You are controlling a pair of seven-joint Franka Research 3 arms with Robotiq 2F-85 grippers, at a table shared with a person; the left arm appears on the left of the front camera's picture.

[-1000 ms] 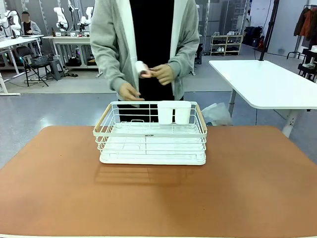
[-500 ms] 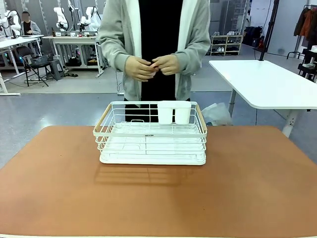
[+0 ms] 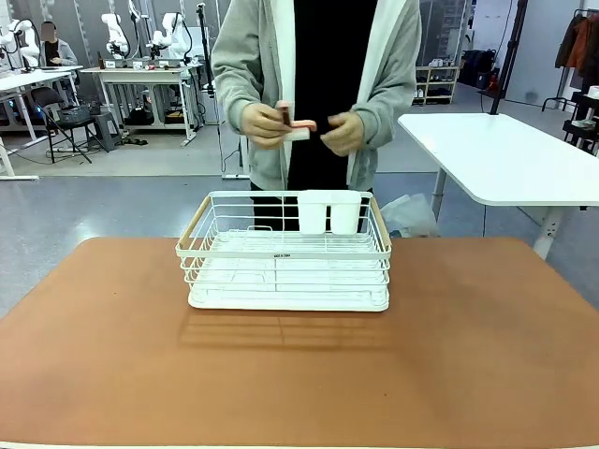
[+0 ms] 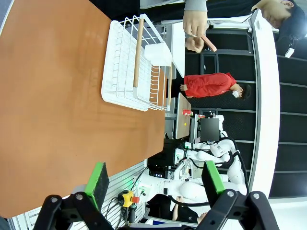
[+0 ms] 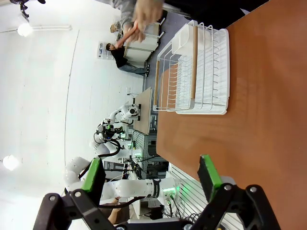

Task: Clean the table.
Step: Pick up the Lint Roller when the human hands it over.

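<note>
Both claws wide open and empty above the reddish-brown worktop [image 3: 299, 383].

The left claw [image 4: 155, 177] has its green-padded fingers spread far apart, with nothing between them and nothing touching them; it hangs clear above the near edge of the worktop. The right claw [image 5: 151, 173] is spread just as wide, also holding nothing and touching nothing. The worktop fills the foreground of the front view and carries a white wire rack [image 3: 285, 257] with wooden handles, set toward its far edge, with a white holder [image 3: 329, 211] hung on the rack's far side. Behind the rack stands a person in a grey jacket, whose hands [image 3: 262, 124] are held at chest height around a small pink-and-white object [image 3: 298, 129], well above the rack.
</note>
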